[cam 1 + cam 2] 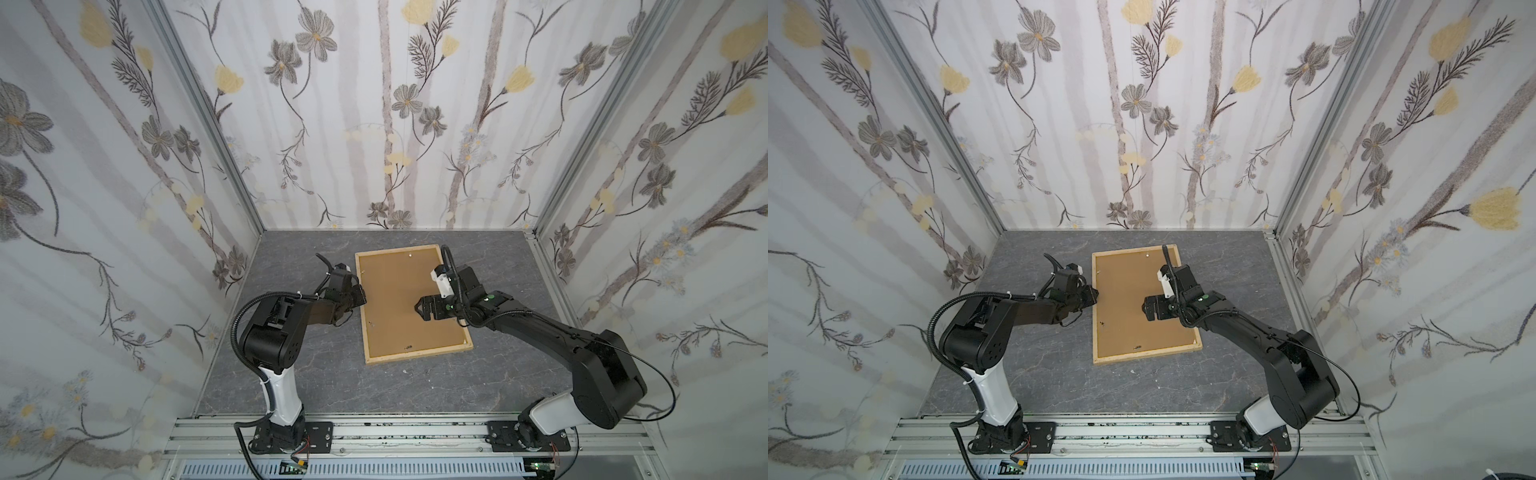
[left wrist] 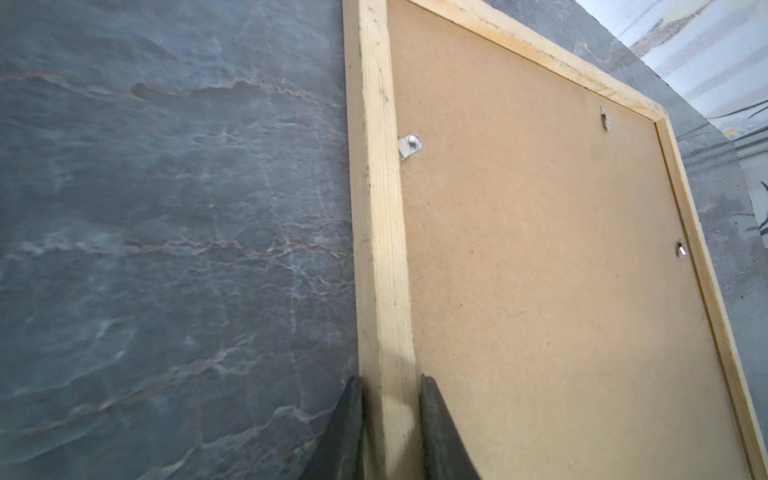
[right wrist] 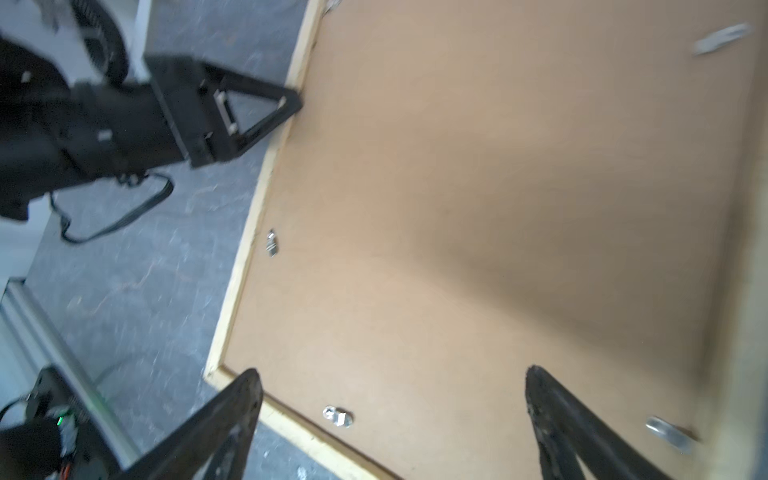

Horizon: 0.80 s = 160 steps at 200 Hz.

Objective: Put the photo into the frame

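- The near stretch of the bench (image 1: 316, 374) lay bare. No photo showed there or in any other view, so it could not be told whether it sat under the board or out of sight.
- The frame (image 1: 419, 354) lay face down in the middle of the bench, slightly skewed to its edges. The brown board (image 1: 399, 299) was seated inside its wooden strips.
- About midway along the frame's left strip, the left gripper (image 2: 390, 380) straddled the wood. One jaw was on the bench side and one on the board side, closed snugly on the strip.
- The right gripper (image 3: 394, 372) hung over the right half of the board with its jaws spread wide, holding nothing. The blurred wrist view did not show whether its tips touched the board.
- The step in hand looked like opening the back.
  - The left grip would do best to pin the strip flat without lifting it.
  - The right gripper should go to the small metal tabs (image 2: 410, 145) along the inner edge.
  - Each tab needs swinging clear before anything is pried up, and the board's middle should not be pressed.
- Toward the far edge of the bench, the far tabs were tiny and their direction was hard to read. In both top views the right arm covered part of the frame's right strip.
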Available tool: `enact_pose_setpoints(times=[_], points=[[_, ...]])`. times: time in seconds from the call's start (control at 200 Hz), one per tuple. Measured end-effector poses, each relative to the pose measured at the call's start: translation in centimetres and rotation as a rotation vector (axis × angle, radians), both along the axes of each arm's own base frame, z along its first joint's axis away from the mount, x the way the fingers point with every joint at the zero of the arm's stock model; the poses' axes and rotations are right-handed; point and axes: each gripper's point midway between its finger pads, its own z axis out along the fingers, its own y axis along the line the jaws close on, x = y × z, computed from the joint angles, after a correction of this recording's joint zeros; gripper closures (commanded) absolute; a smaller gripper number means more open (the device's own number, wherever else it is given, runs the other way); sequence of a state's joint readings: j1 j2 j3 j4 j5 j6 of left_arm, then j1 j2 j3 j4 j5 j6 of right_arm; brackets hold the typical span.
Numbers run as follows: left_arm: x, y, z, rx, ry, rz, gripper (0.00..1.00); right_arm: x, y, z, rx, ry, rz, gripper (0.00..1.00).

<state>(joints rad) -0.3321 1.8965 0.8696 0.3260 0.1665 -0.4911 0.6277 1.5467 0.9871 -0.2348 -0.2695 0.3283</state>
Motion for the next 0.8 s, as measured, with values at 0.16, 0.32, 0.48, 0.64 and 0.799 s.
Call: enact_pose_setpoints(times=[0.16, 0.32, 0.48, 0.64, 0.799], points=[[0.0, -0.3, 0.0, -0.001, 0.01, -0.014, 0.76, -2.0, 3.9, -1.9, 0.019, 0.066, 0.163, 0.09], [0.0, -0.4, 0.2, 0.004, 0.007, -0.023, 0.69, -2.8, 8.3, -2.7, 0.064, 0.096, 0.285, 0.17], [-0.2, -0.8, 0.3, -0.006, 0.015, -0.045, 0.65, -2.2, 11.4, -3.2, 0.099, 0.112, 0.342, 0.2], [-0.2, -0.9, 0.4, -0.009, 0.014, -0.051, 0.61, -2.5, 13.6, -3.6, 0.127, 0.125, 0.398, 0.22], [-0.6, -1.1, 0.6, -0.017, 0.021, -0.062, 0.56, -2.3, 13.8, -4.9, 0.119, 0.149, 0.397, 0.23]])
